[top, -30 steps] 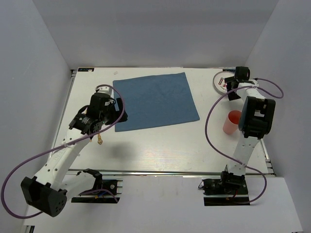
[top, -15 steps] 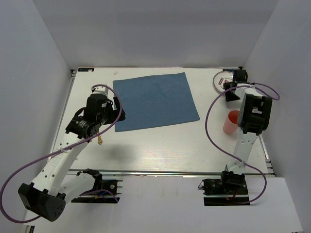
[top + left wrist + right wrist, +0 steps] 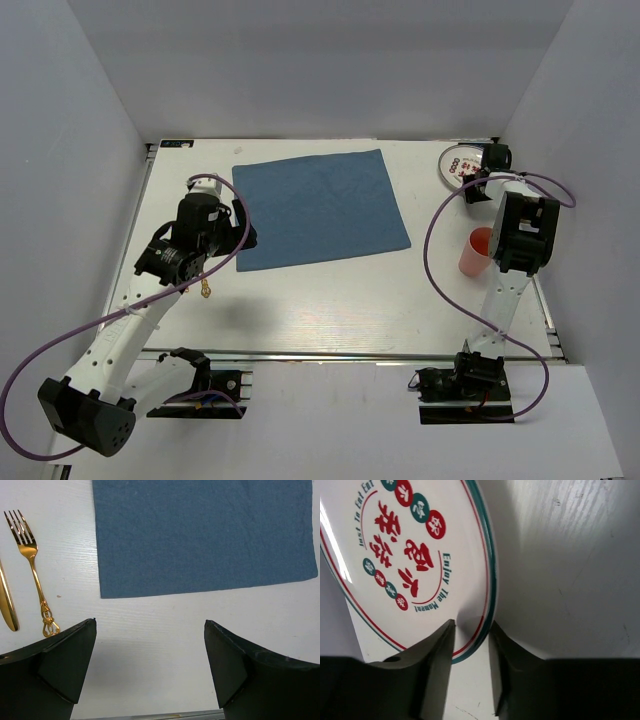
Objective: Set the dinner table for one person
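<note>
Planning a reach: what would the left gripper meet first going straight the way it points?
Likely the left gripper meets the blue placemat; depth is unclear.

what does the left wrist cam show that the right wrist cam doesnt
Only the left wrist: a gold fork, a second gold utensil cut off at the edge, the blue placemat, and the left claw open and empty. Only the right wrist: the printed plate, with the right claw shut on its rim. Both: the white dinner table.
</note>
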{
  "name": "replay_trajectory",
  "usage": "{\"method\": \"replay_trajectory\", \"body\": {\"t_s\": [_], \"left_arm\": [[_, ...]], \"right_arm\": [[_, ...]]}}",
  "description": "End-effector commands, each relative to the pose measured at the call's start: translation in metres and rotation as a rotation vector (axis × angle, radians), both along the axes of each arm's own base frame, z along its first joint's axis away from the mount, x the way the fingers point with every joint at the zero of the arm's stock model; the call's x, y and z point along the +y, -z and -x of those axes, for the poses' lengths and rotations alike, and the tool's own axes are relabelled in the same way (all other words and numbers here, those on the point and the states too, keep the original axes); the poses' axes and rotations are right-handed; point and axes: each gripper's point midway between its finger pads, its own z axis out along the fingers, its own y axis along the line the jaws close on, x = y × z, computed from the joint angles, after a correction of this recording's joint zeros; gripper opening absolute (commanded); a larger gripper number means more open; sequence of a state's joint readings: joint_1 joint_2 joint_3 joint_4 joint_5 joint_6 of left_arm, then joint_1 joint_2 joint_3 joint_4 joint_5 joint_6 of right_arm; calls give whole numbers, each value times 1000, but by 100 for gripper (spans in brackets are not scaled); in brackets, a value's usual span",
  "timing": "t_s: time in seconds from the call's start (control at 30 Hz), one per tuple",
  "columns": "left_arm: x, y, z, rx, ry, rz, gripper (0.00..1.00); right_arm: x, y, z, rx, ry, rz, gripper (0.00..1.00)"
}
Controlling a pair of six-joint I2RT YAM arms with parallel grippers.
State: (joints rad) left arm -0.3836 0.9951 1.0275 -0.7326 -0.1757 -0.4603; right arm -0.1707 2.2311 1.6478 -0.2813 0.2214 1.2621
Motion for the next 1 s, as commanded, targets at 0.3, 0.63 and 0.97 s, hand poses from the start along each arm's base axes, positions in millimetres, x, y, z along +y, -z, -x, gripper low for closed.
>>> {"method": "replay_trajectory", "body": {"t_s": [0.3,0.63,0.97], "left_arm": [[2,-5,-1,-24,-2,4,98],[7,-10,0,-53,-28,7,98],[16,-14,2,-73,-77,1,98]], "right_arm": [[4,17,7,21,-7,-45,0],[43,-120,-30,-599,-150,-134,0],[124,-202,-50,-710,-646,-49,0]]}}
